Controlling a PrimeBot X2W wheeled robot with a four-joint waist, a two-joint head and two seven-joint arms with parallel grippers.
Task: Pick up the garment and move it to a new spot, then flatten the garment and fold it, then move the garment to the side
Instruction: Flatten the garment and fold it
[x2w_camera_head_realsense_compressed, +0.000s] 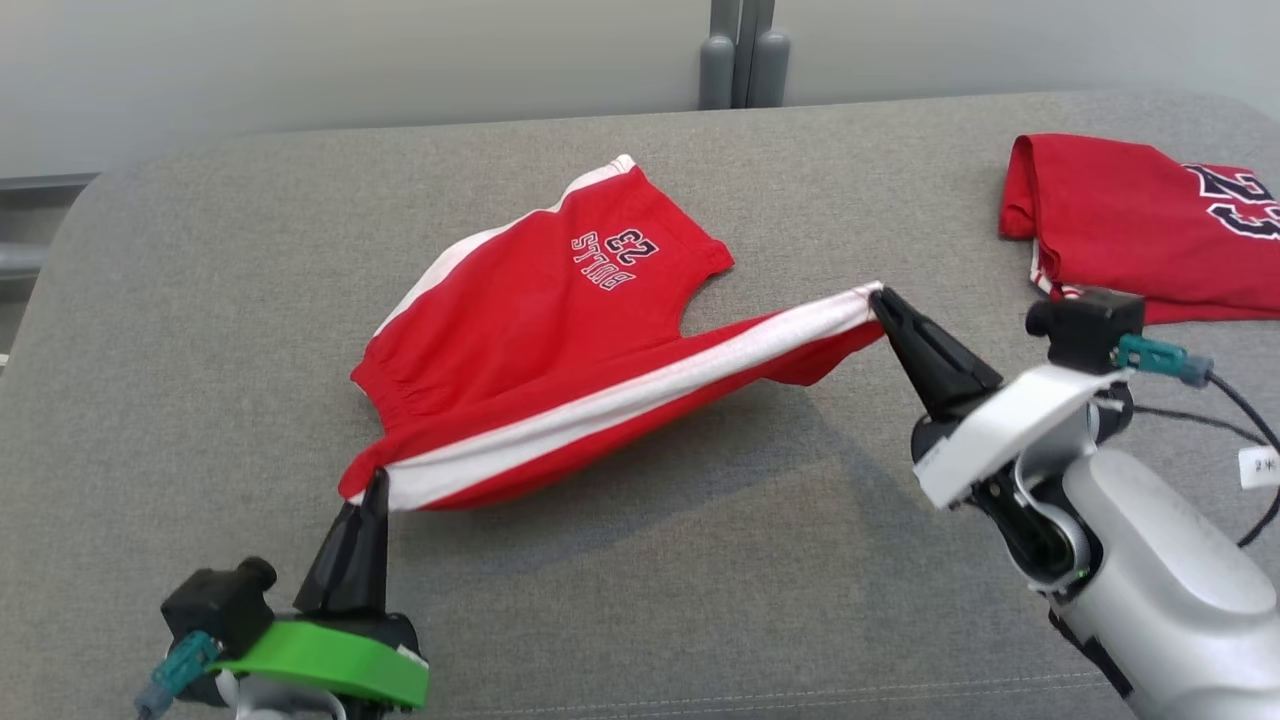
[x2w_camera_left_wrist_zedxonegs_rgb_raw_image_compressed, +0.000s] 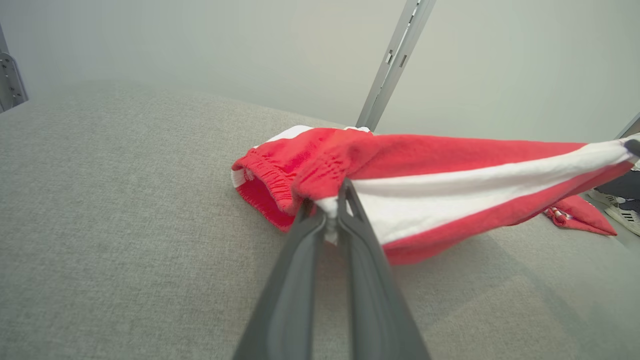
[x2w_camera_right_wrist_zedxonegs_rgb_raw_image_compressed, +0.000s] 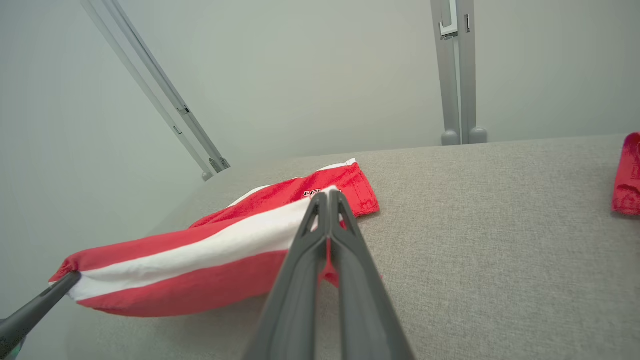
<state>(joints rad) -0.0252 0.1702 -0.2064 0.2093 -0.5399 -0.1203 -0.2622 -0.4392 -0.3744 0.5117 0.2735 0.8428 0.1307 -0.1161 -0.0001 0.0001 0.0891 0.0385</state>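
Grey upholstered surface (x2w_camera_head_realsense_compressed: 200, 300) bearing red shorts (x2w_camera_head_realsense_compressed: 520, 300), near edge raised, with a folded red jersey (x2w_camera_head_realsense_compressed: 1100, 220) to their right.

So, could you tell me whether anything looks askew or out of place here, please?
Nothing looks damaged. The red shorts sit askew: their striped edge is lifted and stretched between the left tool and right tool, while the rest lies on the grey surface.

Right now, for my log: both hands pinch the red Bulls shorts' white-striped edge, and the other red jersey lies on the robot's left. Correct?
No: the head view shows the red jersey on the robot's right. The left hand and right hand do pinch the red Bulls shorts.
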